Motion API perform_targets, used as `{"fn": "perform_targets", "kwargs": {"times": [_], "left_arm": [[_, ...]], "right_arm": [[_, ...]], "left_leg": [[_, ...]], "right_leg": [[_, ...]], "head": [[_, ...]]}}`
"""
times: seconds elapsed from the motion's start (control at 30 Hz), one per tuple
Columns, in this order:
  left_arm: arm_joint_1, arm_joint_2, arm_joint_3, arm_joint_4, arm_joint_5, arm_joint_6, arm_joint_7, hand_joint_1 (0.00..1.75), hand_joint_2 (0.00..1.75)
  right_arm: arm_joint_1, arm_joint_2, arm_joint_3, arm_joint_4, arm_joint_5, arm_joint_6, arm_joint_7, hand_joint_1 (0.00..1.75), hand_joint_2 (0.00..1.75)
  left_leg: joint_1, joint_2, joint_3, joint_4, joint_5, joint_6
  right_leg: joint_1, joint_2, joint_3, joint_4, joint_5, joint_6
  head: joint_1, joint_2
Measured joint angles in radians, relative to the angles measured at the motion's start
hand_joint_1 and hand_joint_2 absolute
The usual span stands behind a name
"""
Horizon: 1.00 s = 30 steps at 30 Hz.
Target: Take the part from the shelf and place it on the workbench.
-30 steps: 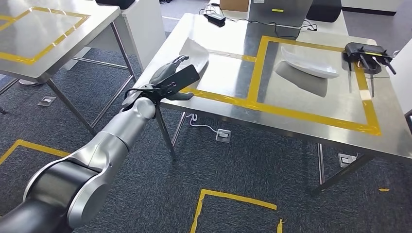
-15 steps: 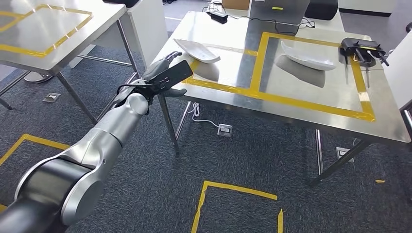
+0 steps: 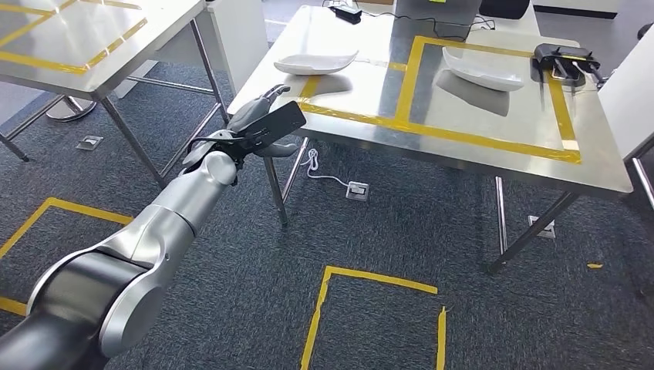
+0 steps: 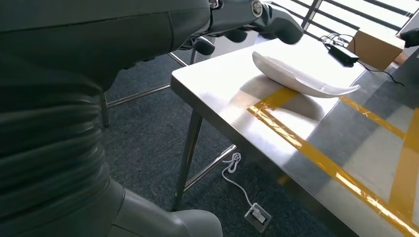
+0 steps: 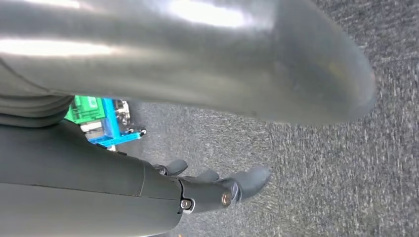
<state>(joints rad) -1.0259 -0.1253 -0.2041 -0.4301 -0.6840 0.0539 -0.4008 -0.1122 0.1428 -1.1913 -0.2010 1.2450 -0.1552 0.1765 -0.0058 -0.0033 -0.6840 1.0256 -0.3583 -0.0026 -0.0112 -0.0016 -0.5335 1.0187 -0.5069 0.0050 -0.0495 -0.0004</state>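
A white curved part [image 3: 316,62] lies on the steel workbench [image 3: 463,150], near its left corner and across the yellow tape line. My left hand [image 3: 262,123] hangs in the air just off that corner, short of the part, fingers spread and holding nothing. The left wrist view has the same part [image 4: 301,74] resting on the bench top beyond my fingers [image 4: 247,12], with a gap between them. My right hand [image 5: 217,190] hangs over the grey carpet, fingers stretched out, nothing in it.
A second white part [image 3: 478,75] and a black tool [image 3: 565,58] lie farther right on the bench. A power adapter [image 3: 345,11] with cables sits at the back. Another steel table [image 3: 69,38] stands at the left. Yellow tape [image 3: 370,277] marks the carpet.
My left hand has let go of the white part and drawn back off the bench corner. The whole view has shifted, so the camera moved too.
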Motion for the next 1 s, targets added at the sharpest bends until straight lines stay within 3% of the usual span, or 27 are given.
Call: {"fn": "perform_targets", "kwargs": {"times": [0.03, 0.07, 0.17, 0.2, 0.27, 0.3, 0.33, 0.4, 0.43, 0.47, 0.53, 0.6, 0.67, 0.73, 0.77, 0.87, 0.9, 1.0], "left_arm": [[0.001, 0.002, 0.000, 0.001, 0.000, 0.000, 0.000, 0.00, 1.75], [0.001, 0.004, 0.000, 0.002, 0.001, 0.000, -0.001, 0.00, 1.75], [0.002, 0.007, 0.000, 0.004, 0.003, 0.000, -0.001, 0.00, 1.75], [0.003, 0.007, 0.000, 0.006, 0.004, 0.000, -0.001, 0.00, 1.75], [0.007, 0.007, 0.000, 0.008, 0.005, -0.001, -0.003, 0.00, 1.75], [0.007, 0.007, 0.000, 0.008, 0.006, -0.001, -0.004, 0.00, 1.31], [0.007, 0.006, 0.000, 0.007, 0.007, -0.001, -0.005, 0.00, 0.87], [0.007, 0.003, 0.000, 0.002, 0.012, -0.001, -0.009, 0.00, 0.00], [0.007, 0.001, 0.000, 0.001, 0.013, 0.001, -0.011, 0.00, 0.00], [0.008, 0.000, 0.000, 0.000, 0.013, 0.005, -0.012, 0.00, 0.00], [0.010, -0.002, 0.000, 0.002, 0.012, 0.013, -0.010, 0.00, 0.87], [0.011, -0.006, 0.000, 0.003, 0.012, 0.017, -0.007, 0.00, 1.75], [0.013, -0.010, 0.000, 0.004, 0.013, 0.018, -0.003, 0.00, 1.75], [0.019, -0.012, 0.000, 0.008, 0.013, 0.019, 0.006, 0.00, 1.75], [0.022, -0.012, -0.001, 0.010, 0.014, 0.019, 0.011, 0.00, 1.75], [0.021, -0.017, -0.001, 0.010, 0.016, 0.019, 0.020, 0.00, 1.75], [0.019, -0.019, -0.001, 0.010, 0.017, 0.019, 0.021, 0.00, 1.75], [0.017, -0.022, -0.001, 0.009, 0.017, 0.018, 0.025, 0.00, 1.75]], "right_arm": [[0.000, 0.001, 0.000, 0.000, 0.000, 0.000, 0.000, 0.00, 0.00], [0.001, 0.001, 0.000, 0.000, 0.000, 0.000, 0.000, 0.00, 0.00], [0.002, 0.002, 0.000, 0.000, 0.000, 0.000, 0.000, 0.00, 0.00], [0.002, 0.002, 0.000, 0.000, 0.000, 0.000, 0.000, 0.00, 0.00], [0.002, 0.002, 0.000, 0.000, 0.000, 0.000, 0.000, 0.00, 0.00], [0.002, 0.002, 0.000, 0.001, 0.000, 0.000, 0.000, 0.00, 0.00], [0.002, 0.002, 0.000, 0.001, 0.000, 0.000, 0.000, 0.00, 0.00], [0.002, 0.002, 0.000, 0.000, 0.000, -0.001, 0.000, 0.00, 0.00], [0.002, 0.002, 0.000, 0.000, -0.001, -0.002, 0.000, 0.00, 0.00], [0.002, 0.002, 0.000, 0.000, -0.002, -0.005, 0.000, 0.00, 0.00], [0.004, 0.002, 0.000, 0.001, -0.006, -0.011, 0.000, 0.00, 0.00], [0.006, 0.003, 0.000, 0.001, -0.010, -0.019, 0.002, 0.00, 0.00], [0.006, 0.002, 0.000, 0.002, -0.011, -0.029, 0.003, 0.00, 0.87], [0.007, 0.002, 0.000, 0.002, -0.012, -0.041, 0.004, 0.00, 1.75], [0.007, 0.002, 0.000, 0.002, -0.012, -0.046, 0.006, 0.00, 1.75], [0.006, 0.001, 0.000, 0.001, -0.012, -0.057, 0.015, 0.00, 1.75], [0.005, 0.000, 0.000, 0.001, -0.012, -0.058, 0.017, 0.00, 1.75], [0.004, -0.001, -0.001, 0.002, -0.017, -0.059, 0.018, 0.00, 1.75]], "left_leg": [[0.000, -0.001, -0.008, 0.008, -0.014, -0.006], [0.001, -0.001, -0.021, 0.034, -0.048, -0.011], [0.008, -0.001, -0.068, 0.214, -0.190, -0.025], [0.010, -0.001, -0.073, 0.269, -0.205, -0.028], [0.014, -0.001, -0.042, 0.297, -0.172, -0.033], [0.016, -0.001, -0.004, 0.265, -0.145, -0.034], [0.017, -0.001, 0.051, 0.201, -0.138, -0.034], [0.014, -0.004, 0.148, 0.064, -0.168, -0.025], [0.011, -0.005, 0.173, 0.021, -0.187, -0.017], [0.008, -0.005, 0.176, 0.006, -0.191, -0.006], [0.008, -0.002, 0.166, 0.007, -0.175, 0.015], [0.010, 0.001, 0.152, 0.006, -0.156, 0.031], [0.007, 0.001, 0.131, 0.007, -0.138, 0.037], [0.003, 0.001, 0.112, 0.008, -0.124, 0.038], [0.000, 0.001, 0.104, 0.009, -0.118, 0.038], [-0.005, 0.002, 0.093, 0.012, -0.107, 0.033], [-0.006, 0.002, 0.091, 0.012, -0.104, 0.029], [-0.009, 0.004, 0.089, 0.012, -0.103, 0.031]], "right_leg": [[-0.003, -0.002, -0.009, -0.001, 0.012, -0.007], [-0.006, -0.004, -0.020, -0.004, 0.026, -0.014], [-0.007, -0.008, -0.063, -0.004, 0.061, -0.021], [-0.008, -0.008, -0.079, -0.004, 0.074, -0.020], [-0.010, -0.009, -0.111, -0.002, 0.099, -0.015], [-0.012, -0.009, -0.125, -0.001, 0.110, -0.011], [-0.013, -0.009, -0.138, 0.001, 0.121, -0.006], [-0.013, -0.008, -0.153, 0.005, 0.138, 0.009], [-0.013, -0.008, -0.157, 0.004, 0.147, 0.017], [-0.013, -0.008, -0.158, 0.001, 0.157, 0.025], [-0.017, -0.007, -0.164, 0.003, 0.158, 0.037], [-0.019, -0.006, -0.195, 0.071, 0.104, 0.044], [-0.015, -0.004, -0.246, 0.209, 0.022, 0.045], [-0.011, -0.002, -0.260, 0.290, -0.015, 0.042], [-0.009, -0.001, -0.236, 0.273, -0.009, 0.038], [0.002, -0.003, -0.100, 0.078, 0.038, 0.015], [0.007, -0.004, -0.072, 0.032, 0.044, 0.008], [0.010, -0.006, -0.060, 0.007, 0.052, 0.006]], "head": [[-0.001, 0.000], [-0.002, 0.000], [-0.004, 0.000], [-0.004, 0.000], [-0.004, 0.000], [-0.004, 0.000], [-0.004, 0.000], [-0.005, 0.000], [-0.005, 0.000], [-0.005, 0.000], [-0.004, 0.000], [-0.002, 0.000], [0.000, 0.000], [0.002, 0.000], [0.002, 0.000], [0.001, 0.000], [0.001, 0.000], [0.001, 0.000]]}}
